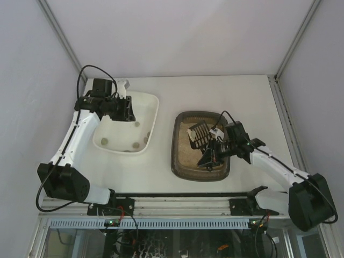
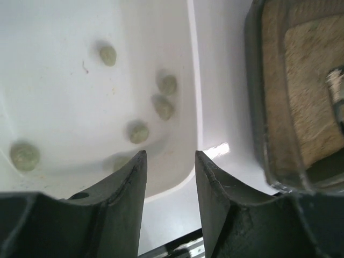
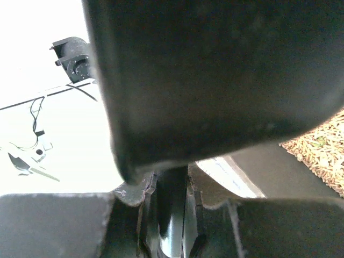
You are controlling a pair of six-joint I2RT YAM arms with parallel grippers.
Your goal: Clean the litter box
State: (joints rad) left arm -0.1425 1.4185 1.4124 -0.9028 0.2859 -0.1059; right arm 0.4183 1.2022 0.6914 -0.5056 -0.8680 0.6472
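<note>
Right gripper (image 1: 210, 153) is clenched on the scoop (image 1: 199, 134) handle. In the wrist view both fingers (image 3: 138, 200) pinch a dark bar, and the scoop's dark body blocks most of that frame. From the top view the slotted head sits over the far half of the litter box (image 1: 181, 161). I can't tell whether it touches the litter (image 3: 322, 148) or carries anything; the view is too coarse.

The litter box is on the table (image 1: 215, 97), right of centre and ahead and to the left of my right arm's base. Beige litter covers its floor.

Left gripper (image 2: 171, 177) is released, jaws parted with nothing between them, and it hangs above the white tray (image 2: 191, 64). Several grey-green clumps (image 2: 163, 106) lie loose on the tray floor, none touching my fingers (image 2: 126, 193).

The tray is left of the litter box, apart from it, with a strip of bare table between their rims.
</note>
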